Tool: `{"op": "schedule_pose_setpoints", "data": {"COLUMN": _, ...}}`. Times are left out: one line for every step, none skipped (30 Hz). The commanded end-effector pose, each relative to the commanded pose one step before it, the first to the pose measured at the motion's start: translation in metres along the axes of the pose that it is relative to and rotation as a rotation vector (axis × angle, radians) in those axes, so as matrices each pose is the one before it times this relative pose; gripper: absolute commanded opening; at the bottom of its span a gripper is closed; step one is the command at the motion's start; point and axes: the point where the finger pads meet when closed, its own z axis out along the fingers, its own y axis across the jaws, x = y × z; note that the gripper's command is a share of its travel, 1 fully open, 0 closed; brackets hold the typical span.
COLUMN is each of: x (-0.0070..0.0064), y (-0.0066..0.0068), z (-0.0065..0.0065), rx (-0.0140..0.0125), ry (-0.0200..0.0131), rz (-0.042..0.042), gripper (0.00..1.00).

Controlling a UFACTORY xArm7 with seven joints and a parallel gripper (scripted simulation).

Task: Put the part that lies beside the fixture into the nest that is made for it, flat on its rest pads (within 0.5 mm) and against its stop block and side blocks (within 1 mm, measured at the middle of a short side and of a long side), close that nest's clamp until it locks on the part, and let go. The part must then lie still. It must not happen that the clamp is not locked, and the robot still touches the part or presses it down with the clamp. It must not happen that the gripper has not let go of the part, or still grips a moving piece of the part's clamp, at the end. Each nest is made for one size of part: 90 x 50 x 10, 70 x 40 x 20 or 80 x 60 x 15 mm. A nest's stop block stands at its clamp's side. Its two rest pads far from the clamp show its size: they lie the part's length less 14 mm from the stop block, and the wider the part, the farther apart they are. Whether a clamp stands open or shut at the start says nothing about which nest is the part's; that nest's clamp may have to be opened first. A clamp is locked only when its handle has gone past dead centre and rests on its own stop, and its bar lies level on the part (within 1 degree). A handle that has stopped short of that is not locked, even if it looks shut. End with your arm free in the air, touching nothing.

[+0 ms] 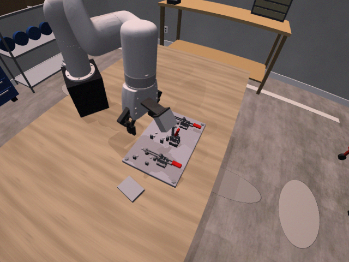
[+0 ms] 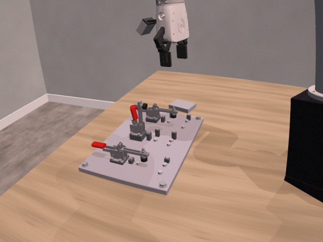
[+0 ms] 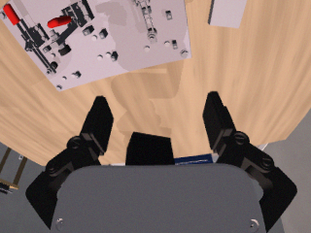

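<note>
The part, a flat grey block (image 1: 130, 189) (image 2: 182, 105) (image 3: 228, 12), lies on the table beside the fixture plate (image 1: 183, 150) (image 2: 146, 174) (image 3: 97, 73); the wrist view cuts it off. The end clamp nearest it (image 1: 161, 160) (image 2: 153, 113) has its bar down over an empty nest. The middle clamp (image 1: 174, 140) (image 2: 137, 130) stands open, bar upright, its nest empty. The other end clamp (image 1: 184, 123) (image 2: 119, 153) has its bar down, its nest empty. My gripper (image 2: 174, 59) (image 3: 156, 105) is open and empty, high above the table; the top view partly hides its fingers.
Bolt heads stand at the plate's corners. Red handles (image 1: 176, 164) (image 2: 98, 144) of the lowered clamps stick out toward one long table edge. The robot's black base (image 1: 87, 95) (image 2: 302, 145) stands on the plate's other side. A wooden bench (image 1: 225, 15) is behind.
</note>
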Motion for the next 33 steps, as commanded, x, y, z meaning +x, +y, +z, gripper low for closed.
{"op": "schedule_pose_setpoints", "data": {"x": 0.00089, "y": 0.00002, "z": -0.00097, "rx": -0.00016, "ry": 0.00813, "rz": -0.01226, "gripper": 1.00}}
{"op": "schedule_pose_setpoints", "data": {"x": 0.00000, "y": 0.00000, "z": 0.00000, "rx": 0.00000, "ry": 0.00000, "rz": 0.00000, "gripper": 1.00}}
{"op": "schedule_pose_setpoints", "data": {"x": 0.00000, "y": 0.00000, "z": 0.00000, "rx": 0.00000, "ry": 0.00000, "rz": 0.00000, "gripper": 1.00}}
{"op": "schedule_pose_setpoints", "data": {"x": 0.00000, "y": 0.00000, "z": 0.00000, "rx": 0.00000, "ry": 0.00000, "rz": 0.00000, "gripper": 1.00}}
{"op": "schedule_pose_setpoints", "data": {"x": 0.00000, "y": 0.00000, "z": 0.00000, "rx": 0.00000, "ry": 0.00000, "rz": 0.00000, "gripper": 1.00}}
{"op": "schedule_pose_setpoints", "data": {"x": -0.00202, "y": -0.00087, "z": 0.00011, "rx": 0.00093, "ry": 0.00910, "rz": -0.04028, "gripper": 1.00}}
{"op": "schedule_pose_setpoints", "data": {"x": -0.00170, "y": -0.00095, "z": 0.00008, "rx": 0.00089, "ry": 0.00784, "rz": -0.03442, "gripper": 1.00}}
{"op": "schedule_pose_setpoints", "data": {"x": 0.00000, "y": 0.00000, "z": 0.00000, "rx": 0.00000, "ry": 0.00000, "rz": 0.00000, "gripper": 1.00}}
{"op": "schedule_pose_setpoints", "data": {"x": 0.00000, "y": 0.00000, "z": 0.00000, "rx": 0.00000, "ry": 0.00000, "rz": 0.00000, "gripper": 1.00}}
{"op": "schedule_pose_setpoints", "data": {"x": 0.00000, "y": 0.00000, "z": 0.00000, "rx": 0.00000, "ry": 0.00000, "rz": 0.00000, "gripper": 1.00}}
{"op": "schedule_pose_setpoints", "data": {"x": 0.00000, "y": 0.00000, "z": 0.00000, "rx": 0.00000, "ry": 0.00000, "rz": 0.00000, "gripper": 1.00}}
{"op": "schedule_pose_setpoints", "data": {"x": 0.00000, "y": 0.00000, "z": 0.00000, "rx": 0.00000, "ry": 0.00000, "rz": 0.00000, "gripper": 1.00}}
{"op": "schedule_pose_setpoints", "data": {"x": 0.00000, "y": 0.00000, "z": 0.00000, "rx": 0.00000, "ry": 0.00000, "rz": 0.00000, "gripper": 1.00}}
{"op": "schedule_pose_setpoints", "data": {"x": 0.00000, "y": 0.00000, "z": 0.00000, "rx": 0.00000, "ry": 0.00000, "rz": 0.00000, "gripper": 1.00}}
{"op": "schedule_pose_setpoints", "data": {"x": 0.00000, "y": 0.00000, "z": 0.00000, "rx": 0.00000, "ry": 0.00000, "rz": 0.00000, "gripper": 1.00}}
{"op": "schedule_pose_setpoints", "data": {"x": 0.00000, "y": 0.00000, "z": 0.00000, "rx": 0.00000, "ry": 0.00000, "rz": 0.00000, "gripper": 1.00}}
{"op": "schedule_pose_setpoints", "data": {"x": 0.00000, "y": 0.00000, "z": 0.00000, "rx": 0.00000, "ry": 0.00000, "rz": 0.00000, "gripper": 1.00}}
{"op": "schedule_pose_setpoints", "data": {"x": 0.00000, "y": 0.00000, "z": 0.00000, "rx": 0.00000, "ry": 0.00000, "rz": 0.00000, "gripper": 1.00}}
{"op": "schedule_pose_setpoints", "data": {"x": -0.00139, "y": -0.00094, "z": 0.00005, "rx": 0.00081, "ry": 0.00660, "rz": -0.02873, "gripper": 1.00}}
{"op": "schedule_pose_setpoints", "data": {"x": 0.00000, "y": 0.00000, "z": 0.00000, "rx": 0.00000, "ry": 0.00000, "rz": 0.00000, "gripper": 1.00}}
{"op": "schedule_pose_setpoints", "data": {"x": 0.00000, "y": 0.00000, "z": 0.00000, "rx": 0.00000, "ry": 0.00000, "rz": 0.00000, "gripper": 1.00}}
{"op": "schedule_pose_setpoints", "data": {"x": 0.00000, "y": 0.00000, "z": 0.00000, "rx": 0.00000, "ry": 0.00000, "rz": 0.00000, "gripper": 1.00}}
{"op": "schedule_pose_setpoints", "data": {"x": 0.00000, "y": 0.00000, "z": 0.00000, "rx": 0.00000, "ry": 0.00000, "rz": 0.00000, "gripper": 1.00}}
{"op": "schedule_pose_setpoints", "data": {"x": 0.00000, "y": 0.00000, "z": 0.00000, "rx": 0.00000, "ry": 0.00000, "rz": 0.00000, "gripper": 1.00}}
{"op": "schedule_pose_setpoints", "data": {"x": 0.00000, "y": 0.00000, "z": 0.00000, "rx": 0.00000, "ry": 0.00000, "rz": 0.00000, "gripper": 1.00}}
{"op": "schedule_pose_setpoints", "data": {"x": 0.00000, "y": 0.00000, "z": 0.00000, "rx": 0.00000, "ry": 0.00000, "rz": 0.00000, "gripper": 1.00}}
{"op": "schedule_pose_setpoints", "data": {"x": 0.00000, "y": 0.00000, "z": 0.00000, "rx": 0.00000, "ry": 0.00000, "rz": 0.00000, "gripper": 1.00}}
{"op": "schedule_pose_setpoints", "data": {"x": -0.00111, "y": -0.00086, "z": 0.00003, "rx": 0.00070, "ry": 0.00539, "rz": -0.02330, "gripper": 1.00}}
{"op": "schedule_pose_setpoints", "data": {"x": -0.00085, "y": -0.00074, "z": 0.00002, "rx": 0.00057, "ry": 0.00424, "rz": -0.01820, "gripper": 1.00}}
{"op": "schedule_pose_setpoints", "data": {"x": 0.00000, "y": 0.00000, "z": 0.00000, "rx": 0.00000, "ry": 0.00000, "rz": 0.00000, "gripper": 1.00}}
{"op": "schedule_pose_setpoints", "data": {"x": 0.00000, "y": 0.00000, "z": 0.00000, "rx": 0.00000, "ry": 0.00000, "rz": 0.00000, "gripper": 1.00}}
{"op": "schedule_pose_setpoints", "data": {"x": 0.00000, "y": 0.00000, "z": 0.00000, "rx": 0.00000, "ry": 0.00000, "rz": 0.00000, "gripper": 1.00}}
{"op": "schedule_pose_setpoints", "data": {"x": 0.00000, "y": 0.00000, "z": 0.00000, "rx": 0.00000, "ry": 0.00000, "rz": 0.00000, "gripper": 1.00}}
